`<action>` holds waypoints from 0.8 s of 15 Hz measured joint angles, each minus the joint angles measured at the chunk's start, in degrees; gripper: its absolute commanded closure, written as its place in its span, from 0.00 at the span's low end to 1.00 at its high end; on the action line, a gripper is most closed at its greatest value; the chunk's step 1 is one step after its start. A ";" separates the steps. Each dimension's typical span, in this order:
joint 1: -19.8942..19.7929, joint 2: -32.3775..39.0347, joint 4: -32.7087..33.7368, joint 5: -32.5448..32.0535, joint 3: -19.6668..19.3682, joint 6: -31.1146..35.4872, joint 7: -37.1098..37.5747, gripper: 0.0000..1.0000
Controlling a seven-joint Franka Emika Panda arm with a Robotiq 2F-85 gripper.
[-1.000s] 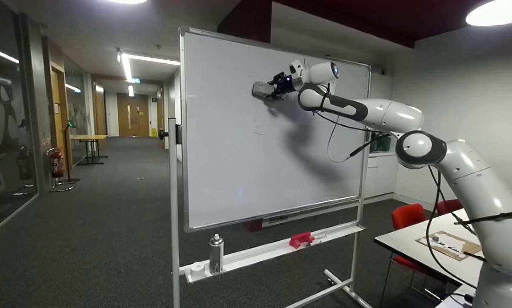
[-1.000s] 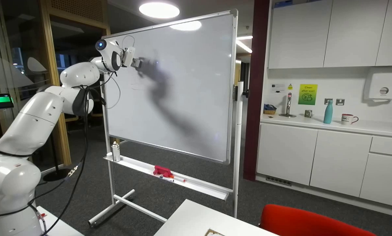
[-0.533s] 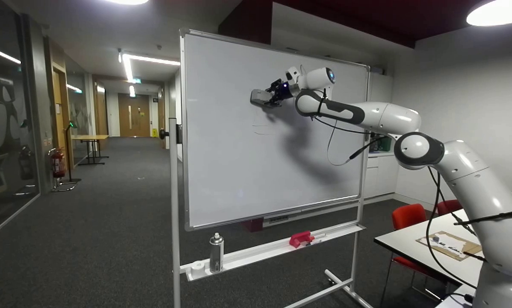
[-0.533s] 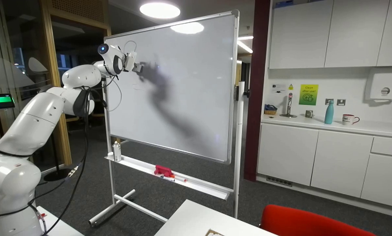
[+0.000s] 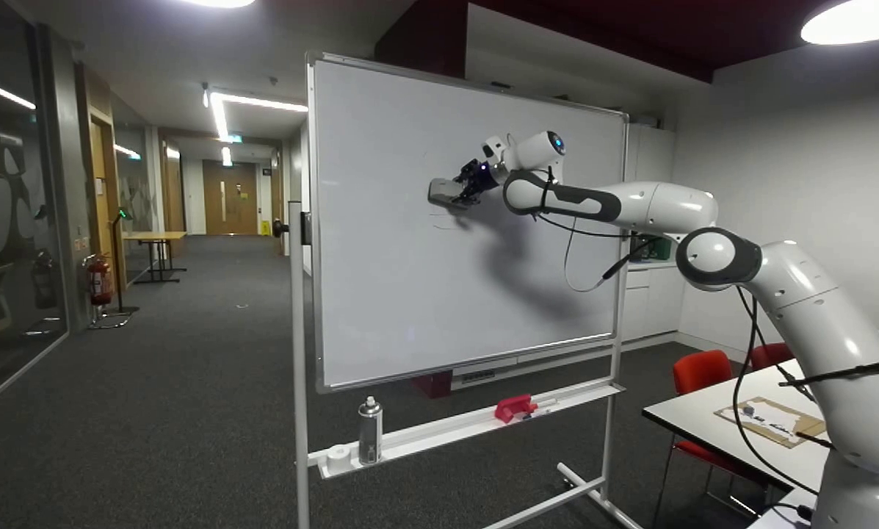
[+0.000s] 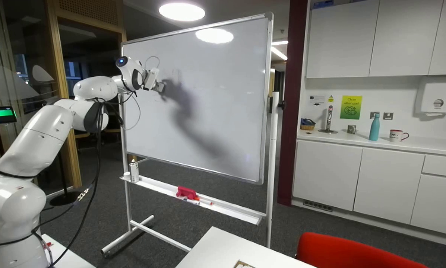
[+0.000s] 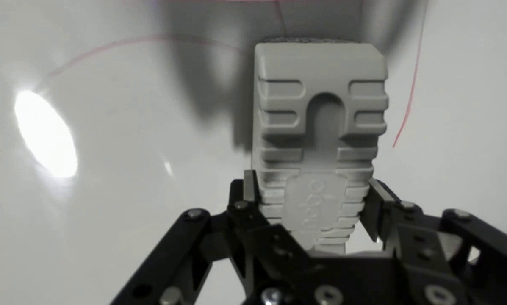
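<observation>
- Tool [image 7: 313,192]: clamped on the grey eraser [image 7: 317,127], gripping both long sides toward the lower end in the wrist view.
- Eraser position: in front of the upper half of the whiteboard [image 5: 402,294], close against its face. Full contact cannot be confirmed.
- Markings: thin red lines [image 7: 147,39] run on the whiteboard to the left of, above and to the right of the eraser in the wrist view.
- Arm [image 5: 648,200]: extended to the whiteboard, casting a dark shadow on it in both exterior views.
- Tray [image 5: 439,437]: mounted below the whiteboard. Carries an upright spray can [image 5: 370,431], a small white cylinder [image 5: 338,458] just beside it and, well apart from these, a red object [image 5: 514,408] with pens [image 6: 205,201] near it.
- Worktop [image 6: 431,146]: located beyond the whiteboard in an exterior view. Carries a teal bottle [image 6: 374,128], upright, and a mug [image 6: 395,136] near it.
- Seating: a red chair [image 6: 342,249] stands in the foreground of the same view.
</observation>
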 measured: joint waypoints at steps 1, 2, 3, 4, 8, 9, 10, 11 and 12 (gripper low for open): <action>0.00 0.00 -0.29 0.00 -0.03 -0.01 0.00 0.66; 0.01 -0.02 -0.41 0.00 -0.04 -0.01 0.00 0.66; 0.05 -0.08 -0.44 -0.02 -0.04 -0.08 0.00 0.66; 0.13 -0.21 -0.44 -0.07 -0.04 -0.32 -0.03 0.66; 0.71 -0.93 0.05 -0.07 0.14 -2.98 -0.12 0.66; 1.02 -1.11 0.42 -0.07 0.28 -3.86 -0.17 0.66; 1.40 -1.29 0.93 -0.07 0.53 -4.80 -0.23 0.66; 1.90 -1.55 1.56 -0.07 0.75 -5.99 -0.25 0.66; 2.42 -1.84 2.26 0.00 1.19 -7.37 -0.27 0.66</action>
